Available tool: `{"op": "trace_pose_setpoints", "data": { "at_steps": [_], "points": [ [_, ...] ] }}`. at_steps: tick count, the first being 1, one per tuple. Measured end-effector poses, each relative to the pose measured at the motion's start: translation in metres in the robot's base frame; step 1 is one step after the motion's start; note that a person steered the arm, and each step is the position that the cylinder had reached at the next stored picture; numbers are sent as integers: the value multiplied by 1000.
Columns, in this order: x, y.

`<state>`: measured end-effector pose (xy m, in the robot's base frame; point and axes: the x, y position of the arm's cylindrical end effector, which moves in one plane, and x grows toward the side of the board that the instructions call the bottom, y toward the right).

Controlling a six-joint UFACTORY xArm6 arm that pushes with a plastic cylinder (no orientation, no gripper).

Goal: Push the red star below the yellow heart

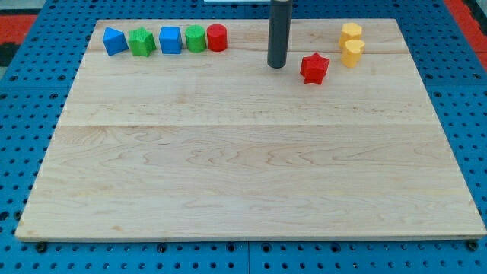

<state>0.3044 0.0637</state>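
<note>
Along the top edge of the wooden board (251,167), at the view's left, a row of five blocks: blue block (115,41), angular in shape, then green star (141,42), blue cube (170,39), green cylinder (196,38) and red cylinder (217,37), the last three touching or nearly so. Right of that row, after a gap of bare wood, my tip (277,65), planted on the board at the end of a dark upright rod. No fingers or jaws on this rod, so nothing released, clenched or grasped; only a blunt round end.

Just right of the tip, apart from it by a narrow strip of wood: red star (314,68). Bright red, squat, five short blunt points, flat top face lighter than the shadowed sides. One point aimed toward the view's top, two toward the bottom; no real long axis, roughly as wide as tall. Lying flat in the upper right part of the board.

Further right and slightly higher: yellow heart (353,52), near the star but not touching. Directly above the heart and touching it, a second yellow block (351,33), shape hard to make out. Between star and heart, bare wood only. Beneath the board, blue pegboard surface (472,114).
</note>
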Motion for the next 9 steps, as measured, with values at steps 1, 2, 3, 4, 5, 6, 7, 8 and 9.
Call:
{"op": "trace_pose_setpoints", "data": {
  "at_steps": [1,2,3,4,5,6,7,8,9],
  "points": [
    [17,31],
    [31,53],
    [59,34],
    [58,64],
    [38,53],
    [30,11],
    [27,37],
    [27,52],
    [28,53]
  ]
}}
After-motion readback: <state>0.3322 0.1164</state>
